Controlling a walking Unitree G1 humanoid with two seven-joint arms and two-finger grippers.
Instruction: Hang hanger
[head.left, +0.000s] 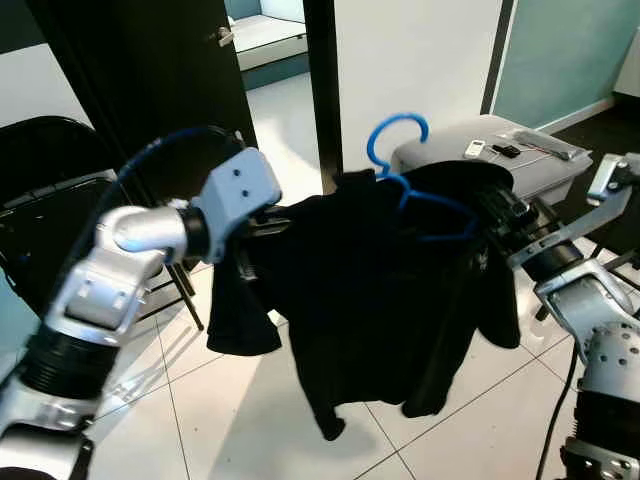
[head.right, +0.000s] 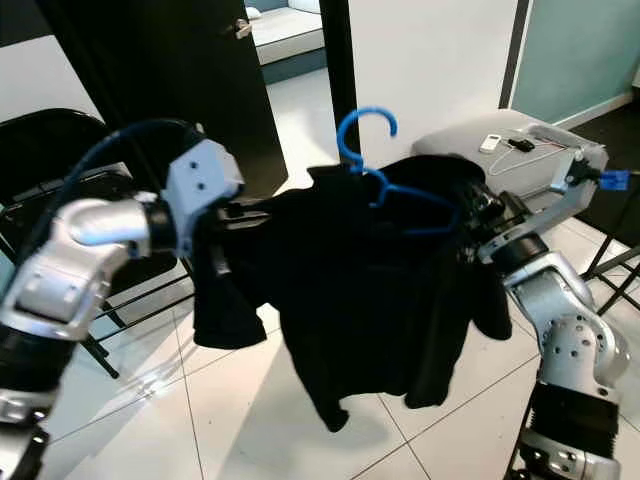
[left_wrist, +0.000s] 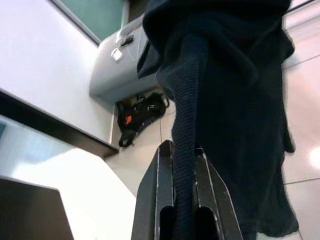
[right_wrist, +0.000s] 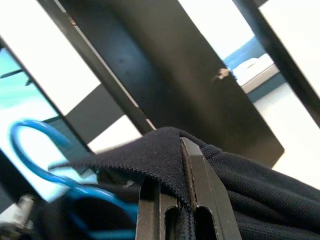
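Both grippers, left (left_wrist: 182, 150) and right (right_wrist: 186, 150), clench the black knit shirt (head.left: 380, 290) at 9 and 3 o'clock, its blue plastic hanger (head.left: 400, 150) unhung

Home rm: tiled floor (head.left: 250, 420), door (head.left: 150, 80).

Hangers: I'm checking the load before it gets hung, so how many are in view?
1. A blue hanger sits in the collar of the black shirt, held up between the left tool and right tool. The fabric could hide others.
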